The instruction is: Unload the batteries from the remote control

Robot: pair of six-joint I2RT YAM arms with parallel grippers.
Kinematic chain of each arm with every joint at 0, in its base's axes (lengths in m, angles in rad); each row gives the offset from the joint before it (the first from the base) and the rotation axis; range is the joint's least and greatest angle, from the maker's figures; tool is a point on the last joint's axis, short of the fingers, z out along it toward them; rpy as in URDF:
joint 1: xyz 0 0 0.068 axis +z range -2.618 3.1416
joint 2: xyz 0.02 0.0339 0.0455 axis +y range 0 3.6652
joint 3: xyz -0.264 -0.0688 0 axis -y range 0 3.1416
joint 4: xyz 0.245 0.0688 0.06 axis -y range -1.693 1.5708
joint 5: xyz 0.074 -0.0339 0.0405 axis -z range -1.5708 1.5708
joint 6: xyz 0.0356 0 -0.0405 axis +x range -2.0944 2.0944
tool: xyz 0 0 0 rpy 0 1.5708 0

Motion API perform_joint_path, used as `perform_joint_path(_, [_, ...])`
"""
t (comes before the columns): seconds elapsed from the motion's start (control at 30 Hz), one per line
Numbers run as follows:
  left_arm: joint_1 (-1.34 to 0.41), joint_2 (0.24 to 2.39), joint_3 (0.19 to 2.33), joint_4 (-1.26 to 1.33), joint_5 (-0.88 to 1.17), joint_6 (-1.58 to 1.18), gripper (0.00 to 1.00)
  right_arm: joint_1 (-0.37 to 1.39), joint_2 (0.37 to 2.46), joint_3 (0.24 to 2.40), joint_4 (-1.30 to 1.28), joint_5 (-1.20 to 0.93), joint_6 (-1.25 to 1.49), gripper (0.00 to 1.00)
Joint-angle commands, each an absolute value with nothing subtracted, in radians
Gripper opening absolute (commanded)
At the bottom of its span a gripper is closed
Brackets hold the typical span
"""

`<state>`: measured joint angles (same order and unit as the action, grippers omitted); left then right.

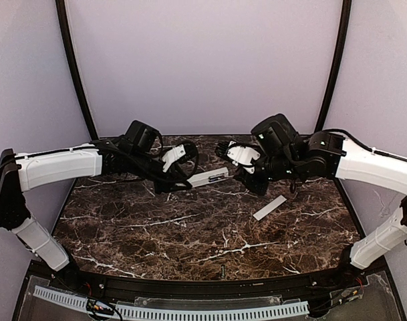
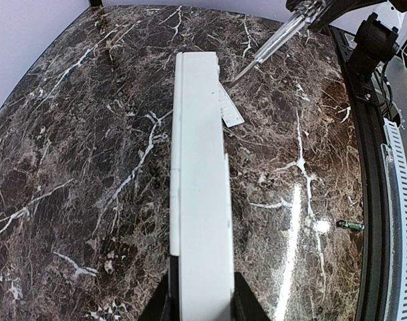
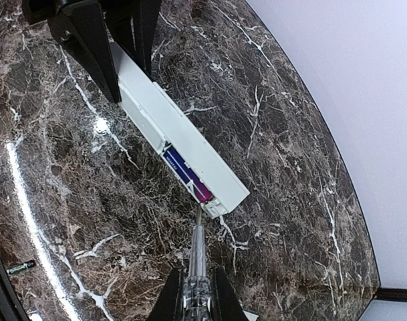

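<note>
I'm at the prying step. My right gripper (image 3: 193, 297) is clamped on a clear-handled tool (image 3: 196, 257). The tool's thin metal tip sits at the open end of the remote control (image 3: 190, 150), touching or just short of the blue-and-purple battery (image 3: 187, 174) in the uncovered bay. I judge this to be the battery left to lift out. The next move calls for working the tip under the battery's end and levering gently, so that the tip doesn't skate off the casing and the remote isn't shoved out of its hold.

My left gripper (image 2: 203, 304) is closed on the other end of the remote, one finger against each long side. It appears to hold the remote lifted off the table (image 1: 156, 234), with the open bay facing the right wrist camera.

Both arms reach in from their own sides and meet over the middle of the table, nearer the far edge. The wrists are bent toward each other, and the tool points along the remote's length.

A flat white cover (image 1: 270, 207) lies on the table toward the right edge, well apart from the remote. A small dark cylinder (image 1: 222, 271) lies near the middle of the near edge. I take it for a battery already out, though it's too small to be sure.
</note>
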<state>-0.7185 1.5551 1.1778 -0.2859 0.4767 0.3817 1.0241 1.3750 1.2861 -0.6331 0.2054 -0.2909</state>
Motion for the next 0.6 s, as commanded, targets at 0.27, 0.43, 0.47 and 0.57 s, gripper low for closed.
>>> perform_joint_path(0.27, [-0.726,1.567,1.211,-0.313,0.519,0.362,0.0,1.039,1.4,1.299,-0.577,0.251,-0.297,0.0])
perform_joint_path(0.43, [-0.726,1.574,1.216,-0.318,0.525,0.36,0.0,1.04,1.41,1.296,-0.57,0.246,-0.296,0.0])
perform_joint_path(0.47, [-0.726,1.574,1.216,-0.318,0.53,0.36,0.0,1.041,1.413,1.295,-0.569,0.245,-0.295,0.0])
perform_joint_path(0.57, [-0.726,1.57,1.212,-0.317,0.543,0.37,0.0,1.041,1.424,1.289,-0.566,0.244,-0.294,0.0])
